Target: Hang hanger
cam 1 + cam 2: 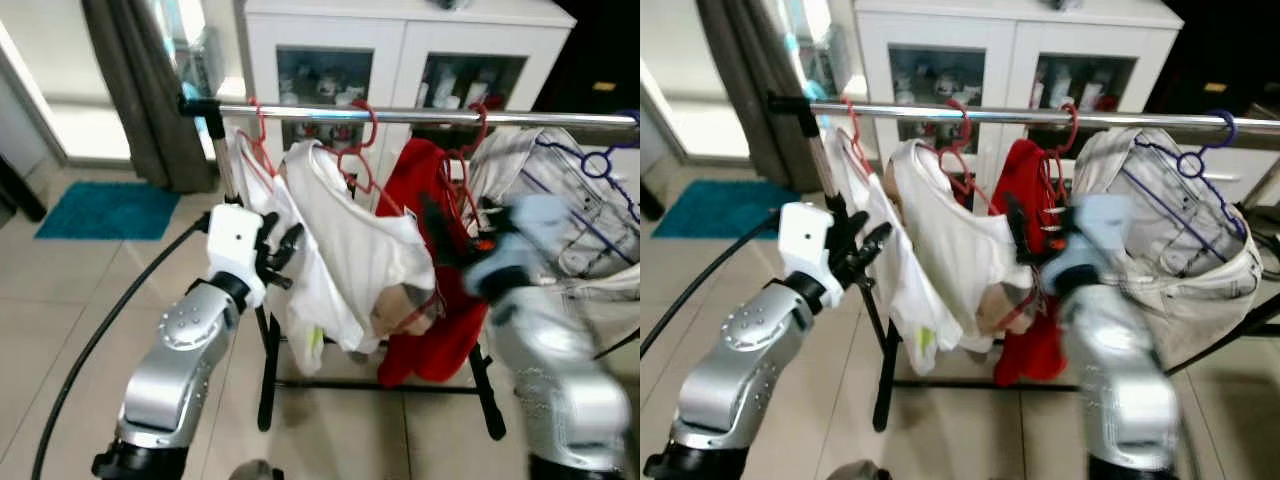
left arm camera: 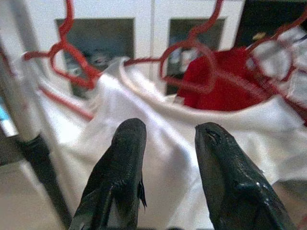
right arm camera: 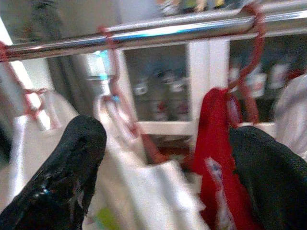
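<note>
Red hangers (image 1: 362, 150), three, on the rail (image 1: 420, 116); one purple hanger (image 1: 1200, 165).

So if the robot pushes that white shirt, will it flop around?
Probably. The white shirt sags in soft folds, so it looks floppy and light. Its red hanger hooks loosely over the rail, so it would likely swing.

red hangers (image 3: 249, 72) on chrome rail (image 3: 144, 34)

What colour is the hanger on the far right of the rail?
Purple hanger, clearest in the right eye view.
</note>
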Robot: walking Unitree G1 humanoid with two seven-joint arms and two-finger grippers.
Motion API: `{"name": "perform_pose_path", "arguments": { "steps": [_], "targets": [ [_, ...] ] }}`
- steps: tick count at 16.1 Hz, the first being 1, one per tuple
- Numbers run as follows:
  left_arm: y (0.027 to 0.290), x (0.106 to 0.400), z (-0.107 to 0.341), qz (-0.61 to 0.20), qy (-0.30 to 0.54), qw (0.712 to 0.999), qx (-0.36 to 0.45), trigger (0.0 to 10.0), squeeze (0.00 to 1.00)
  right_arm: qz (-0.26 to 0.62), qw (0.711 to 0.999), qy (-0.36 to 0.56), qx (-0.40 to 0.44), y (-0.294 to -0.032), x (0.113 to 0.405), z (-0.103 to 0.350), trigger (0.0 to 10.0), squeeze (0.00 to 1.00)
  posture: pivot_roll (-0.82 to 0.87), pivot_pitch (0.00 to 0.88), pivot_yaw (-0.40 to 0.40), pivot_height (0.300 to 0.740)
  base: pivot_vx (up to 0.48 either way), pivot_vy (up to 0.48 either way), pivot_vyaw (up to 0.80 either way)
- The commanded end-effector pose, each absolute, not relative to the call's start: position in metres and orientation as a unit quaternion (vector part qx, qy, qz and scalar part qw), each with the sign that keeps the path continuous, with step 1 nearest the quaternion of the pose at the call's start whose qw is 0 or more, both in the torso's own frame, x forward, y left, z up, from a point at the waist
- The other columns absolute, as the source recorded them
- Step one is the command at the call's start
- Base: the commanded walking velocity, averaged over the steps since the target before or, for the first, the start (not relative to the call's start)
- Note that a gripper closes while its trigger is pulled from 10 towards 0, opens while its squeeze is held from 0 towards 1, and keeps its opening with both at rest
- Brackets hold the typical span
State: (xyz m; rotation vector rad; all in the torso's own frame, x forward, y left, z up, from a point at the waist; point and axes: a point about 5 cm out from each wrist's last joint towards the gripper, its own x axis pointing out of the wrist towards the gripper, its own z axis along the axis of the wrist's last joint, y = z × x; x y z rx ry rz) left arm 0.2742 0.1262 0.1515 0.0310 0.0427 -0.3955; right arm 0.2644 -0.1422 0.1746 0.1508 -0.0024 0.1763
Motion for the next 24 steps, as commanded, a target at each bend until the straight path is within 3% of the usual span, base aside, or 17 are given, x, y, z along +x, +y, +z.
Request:
{"name": "perform_pose_path", "arguments": {
  "steps": [1, 5, 7, 11, 15, 19, 24],
  "targets": [
    [0.126, 0.274, 0.149, -0.189, 0.026, 0.982, 0.014, 10.0, 0.00, 0.069, 0.995, 0.000, 0.069, -0.151, 0.265, 0.175, 10.0, 1.00, 0.02, 0.056, 0.004, 0.740, 0.000, 0.000, 0.00],
    [0.131, 0.270, 0.153, -0.179, 0.018, 0.983, 0.029, 10.0, 0.00, 0.040, 0.996, 0.016, 0.080, -0.148, 0.270, 0.161, 10.0, 1.00, 0.05, 0.000, -0.022, 0.740, 0.000, 0.000, 0.00],
    [0.132, 0.270, 0.152, -0.203, 0.014, 0.979, 0.012, 10.0, 0.00, 0.030, 0.996, 0.020, 0.082, -0.143, 0.276, 0.158, 10.0, 1.00, 0.03, 0.000, 0.002, 0.740, 0.000, 0.000, 0.00],
    [0.120, 0.274, 0.159, -0.250, 0.002, 0.968, 0.018, 10.0, 0.00, 0.004, 0.998, 0.002, 0.063, -0.160, 0.293, 0.165, 10.0, 1.00, 0.06, 0.000, -0.028, 0.740, 0.000, 0.000, 0.00],
    [0.121, 0.286, 0.155, -0.207, 0.014, 0.978, 0.022, 10.0, 0.00, 0.021, 0.998, 0.013, 0.058, -0.160, 0.278, 0.159, 10.0, 1.00, 0.02, 0.000, 0.007, 0.740, 0.000, 0.000, 0.00],
    [0.127, 0.284, 0.157, -0.190, 0.013, 0.982, 0.003, 10.0, 0.00, 0.012, 0.998, 0.028, 0.059, -0.157, 0.261, 0.150, 10.0, 1.00, 0.02, 0.006, 0.013, 0.740, 0.137, 0.000, -0.80],
    [0.128, 0.279, 0.154, -0.189, 0.019, 0.982, 0.010, 10.0, 0.00, 0.039, 0.997, 0.023, 0.059, -0.152, 0.260, 0.152, 10.0, 1.00, 0.03, 0.006, 0.007, 0.740, 0.289, 0.000, -0.26]
  ]
}}
